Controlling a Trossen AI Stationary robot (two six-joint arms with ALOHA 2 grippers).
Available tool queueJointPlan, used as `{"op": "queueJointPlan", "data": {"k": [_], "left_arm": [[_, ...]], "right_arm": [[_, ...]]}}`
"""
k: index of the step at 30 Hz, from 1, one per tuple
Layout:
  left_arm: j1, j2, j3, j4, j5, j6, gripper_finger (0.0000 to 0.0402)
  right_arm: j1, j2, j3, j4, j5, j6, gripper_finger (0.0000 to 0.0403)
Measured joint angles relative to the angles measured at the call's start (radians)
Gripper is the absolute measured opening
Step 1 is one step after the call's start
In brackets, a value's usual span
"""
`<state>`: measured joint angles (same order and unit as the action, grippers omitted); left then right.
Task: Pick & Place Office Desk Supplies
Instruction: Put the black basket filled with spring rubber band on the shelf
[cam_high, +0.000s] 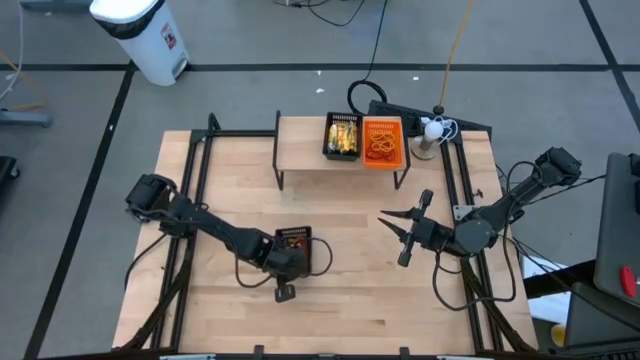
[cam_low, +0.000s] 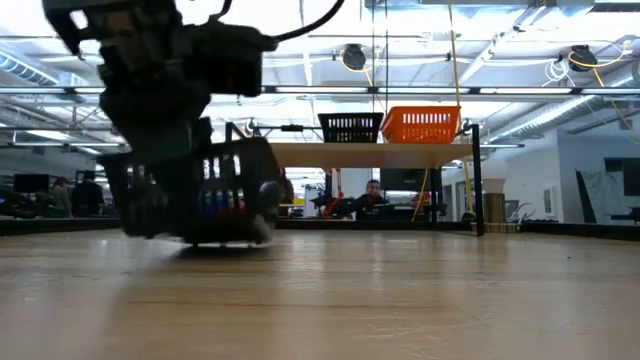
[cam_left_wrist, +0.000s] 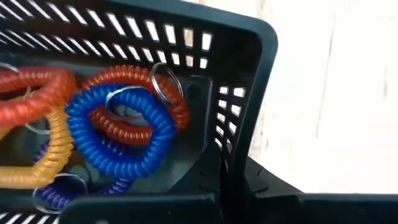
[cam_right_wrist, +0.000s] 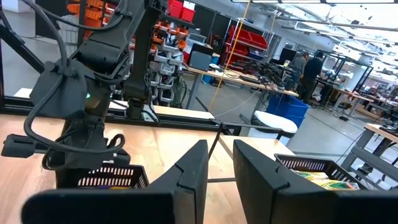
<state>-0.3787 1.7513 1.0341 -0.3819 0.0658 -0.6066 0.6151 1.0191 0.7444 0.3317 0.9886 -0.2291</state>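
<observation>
Left gripper (cam_high: 291, 262) clamped shut on wall of black mesh basket (cam_left_wrist: 249, 93), low on front-centre of table (cam_high: 350, 310). Inside basket: coiled loops, blue (cam_left_wrist: 118, 134), red (cam_left_wrist: 140, 102), orange (cam_left_wrist: 31, 93), yellow (cam_left_wrist: 46, 165). Right gripper (cam_high: 400, 232) idle at table's right side, fingers slightly parted, gripping nothing. On rear shelf (cam_high: 300, 145): second black basket (cam_high: 342, 136) touching orange basket (cam_high: 383, 141).

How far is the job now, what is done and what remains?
Done: a black basket and an orange basket sit filled on the shelf. In hand: the left gripper is shut on a third basket's wall, coiled loops inside. Left: placing it. The right gripper waits nearby.
</observation>
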Motion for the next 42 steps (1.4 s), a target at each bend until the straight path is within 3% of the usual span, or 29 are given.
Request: {"op": "queueJointPlan", "data": {"k": [7,15,20,24,42], "left_arm": [[0.009,0.002,0.184,-0.225,-0.016,0.081,0.0002],[0.012,0.002,0.495,-0.600,-0.196,0.175,0.0001],[0.040,0.001,0.630,-0.807,-0.303,0.193,0.0001],[0.080,0.000,0.661,-0.861,-0.344,0.236,0.0001],[0.305,0.001,0.661,-0.864,-0.337,0.449,0.0000]], "right_arm": [[0.000,0.000,0.000,0.000,0.000,-0.012,0.0068],[0.000,0.000,0.000,0.000,0.000,-0.022,0.0068],[0.000,0.000,0.000,0.000,0.000,-0.022,0.0068],[0.000,0.000,0.000,0.000,0.000,-0.023,0.0068],[0.000,0.000,0.000,-0.008,0.000,-0.041,0.0068]]}}
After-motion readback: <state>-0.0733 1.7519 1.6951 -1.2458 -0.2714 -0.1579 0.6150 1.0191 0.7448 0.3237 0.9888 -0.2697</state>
